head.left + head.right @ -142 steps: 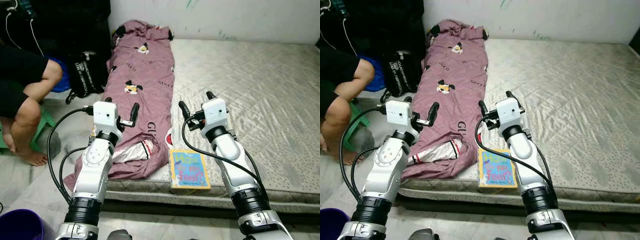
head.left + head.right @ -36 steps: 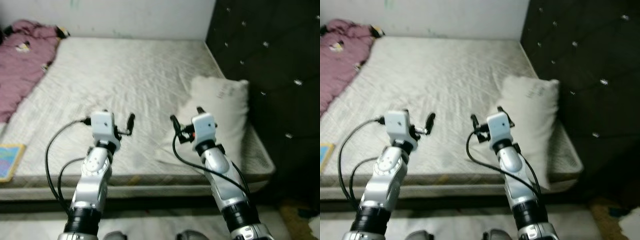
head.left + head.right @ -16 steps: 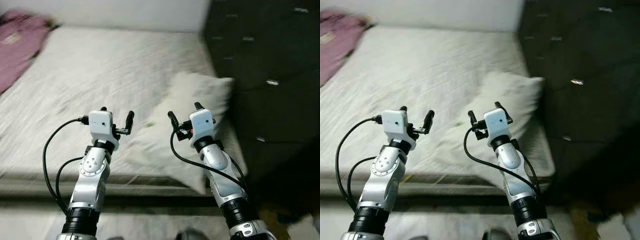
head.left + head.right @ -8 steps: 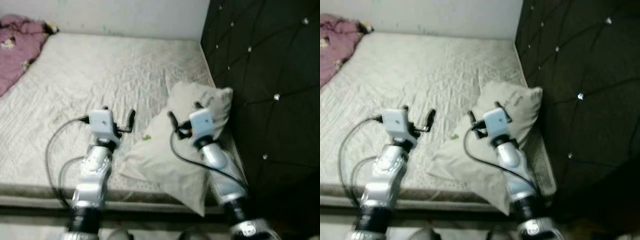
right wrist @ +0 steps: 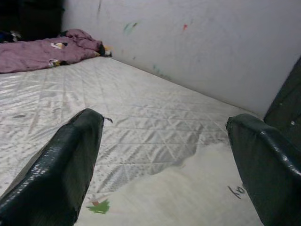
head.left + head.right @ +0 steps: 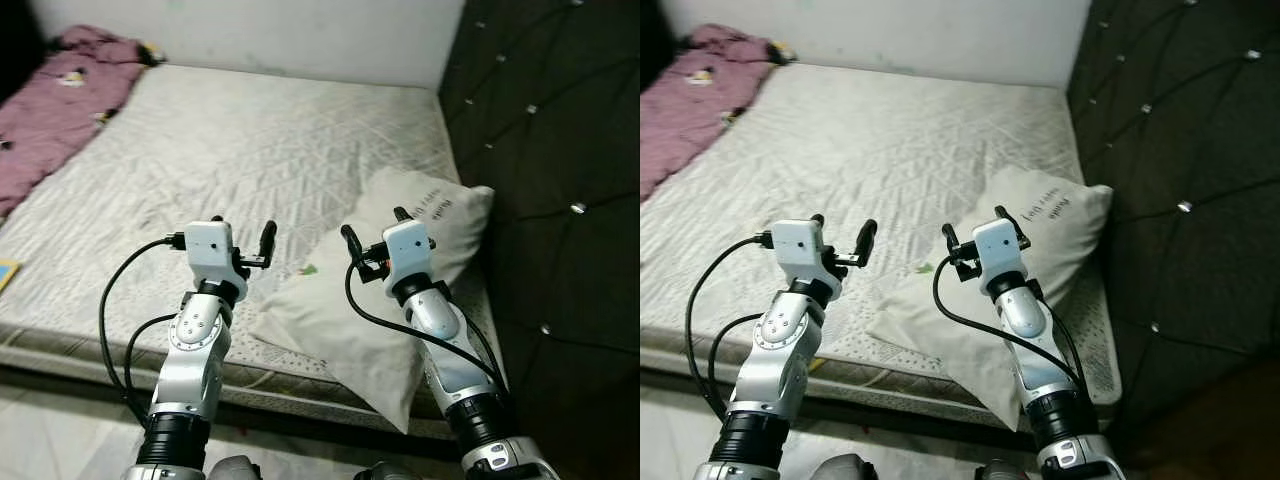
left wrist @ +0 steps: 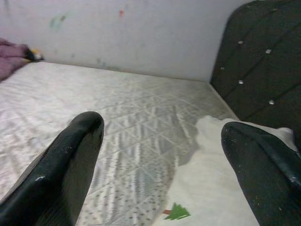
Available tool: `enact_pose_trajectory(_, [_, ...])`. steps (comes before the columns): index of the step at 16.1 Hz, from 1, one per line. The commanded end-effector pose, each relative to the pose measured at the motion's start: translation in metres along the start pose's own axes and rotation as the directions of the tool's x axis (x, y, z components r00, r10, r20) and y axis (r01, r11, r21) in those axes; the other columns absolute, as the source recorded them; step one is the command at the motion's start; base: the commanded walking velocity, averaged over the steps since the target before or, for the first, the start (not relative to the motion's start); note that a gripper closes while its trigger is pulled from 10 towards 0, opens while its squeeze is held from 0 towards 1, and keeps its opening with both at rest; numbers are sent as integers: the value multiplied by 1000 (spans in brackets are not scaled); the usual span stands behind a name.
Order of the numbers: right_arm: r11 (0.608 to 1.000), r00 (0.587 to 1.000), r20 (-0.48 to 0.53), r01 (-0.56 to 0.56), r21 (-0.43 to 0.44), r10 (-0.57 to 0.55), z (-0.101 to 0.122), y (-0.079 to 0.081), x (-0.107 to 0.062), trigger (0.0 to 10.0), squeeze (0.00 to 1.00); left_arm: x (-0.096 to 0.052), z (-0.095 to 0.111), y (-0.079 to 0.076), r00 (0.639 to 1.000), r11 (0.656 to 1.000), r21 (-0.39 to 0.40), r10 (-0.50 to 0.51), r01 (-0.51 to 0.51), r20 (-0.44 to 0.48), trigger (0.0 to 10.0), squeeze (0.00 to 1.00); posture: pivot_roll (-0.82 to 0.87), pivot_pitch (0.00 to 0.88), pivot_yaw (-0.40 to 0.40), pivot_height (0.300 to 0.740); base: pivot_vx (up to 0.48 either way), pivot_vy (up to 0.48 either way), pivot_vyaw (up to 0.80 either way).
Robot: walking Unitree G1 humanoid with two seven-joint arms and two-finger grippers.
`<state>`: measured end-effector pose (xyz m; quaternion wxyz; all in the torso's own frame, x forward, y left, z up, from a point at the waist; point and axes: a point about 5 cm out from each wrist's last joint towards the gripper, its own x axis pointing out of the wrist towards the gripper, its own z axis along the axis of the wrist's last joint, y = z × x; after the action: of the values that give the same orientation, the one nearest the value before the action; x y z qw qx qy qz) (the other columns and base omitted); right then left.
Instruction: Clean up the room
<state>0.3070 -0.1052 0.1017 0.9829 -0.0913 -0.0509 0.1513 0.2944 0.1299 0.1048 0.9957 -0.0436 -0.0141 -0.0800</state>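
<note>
Beside the dark tufted headboard [image 6: 550, 120], white pillow [image 6: 400, 270] askew on bare mattress [image 6: 250, 140], corner overhanging. Left hand [image 6: 240, 232] and right hand [image 6: 372, 228] hovering above, fingers spread. Likely soft, light; best pinched at an edge.

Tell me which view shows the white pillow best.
The left eye view: the whole white pillow lies at the mattress's corner beside the dark headboard, one corner hanging over the edge. The right eye view shows the same. Both wrist views catch part of it, with its small green tree print.
</note>
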Motion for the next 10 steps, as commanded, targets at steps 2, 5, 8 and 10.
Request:
enact_pose_trajectory(2, [1000, 1000, 26, 2, -8, -2, 7, -2, 7, 10000, 0, 3, 0, 8, 998, 998, 21, 58, -58, -17, 10000, 0, 39, 0, -17, 740, 0, 0, 0])
enact_pose_trajectory(5, [1000, 999, 45, 8, -13, -7, 12, -3, 12, 10000, 0, -4, 1, 25, 990, 986, 95, 139, -137, -18, 10000, 0, 57, 0, -6, 740, 0, 0, 0])
enact_pose_trajectory(8, [998, 998, 25, 58, 8, -58, 6, -10, 6, 10000, 0, -17, -5, 50, 979, 975, 103, 201, -198, -25, 10000, 0, 62, 0, -1, 740, 0, 0, 0])
enact_pose_trajectory(10, [994, 995, 5, 103, 25, -103, 3, -16, 3, 10000, 0, -18, -4, 55, 971, 966, 102, 239, -236, -20, 10000, 0, 62, 0, 1, 740, 0, 0, -400])
